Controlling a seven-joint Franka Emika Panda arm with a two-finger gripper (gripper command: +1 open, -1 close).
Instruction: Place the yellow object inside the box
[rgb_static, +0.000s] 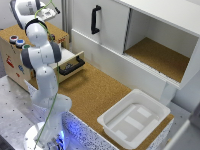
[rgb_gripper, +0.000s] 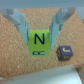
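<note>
In the wrist view the yellow object (rgb_gripper: 39, 42), a small yellow-green cube with a black "N" on its top face, sits between my gripper's (rgb_gripper: 39, 35) two grey fingers (rgb_gripper: 20, 26), which press against its sides. It looks larger than the cube beside it, so it seems held above the cork surface. The exterior view has my gripper (rgb_static: 49, 12) high at the back left, over a wooden unit; the cube itself is too small to make out there. The box (rgb_static: 112, 132), a shallow white tub, stands far off at the front right of the cork table.
A small purple cube (rgb_gripper: 64, 52) lies on the cork close to the held cube. A wooden drawer (rgb_static: 72, 65) with a black handle stands open below the arm. A large white cabinet (rgb_static: 115, 25) with an open compartment fills the back.
</note>
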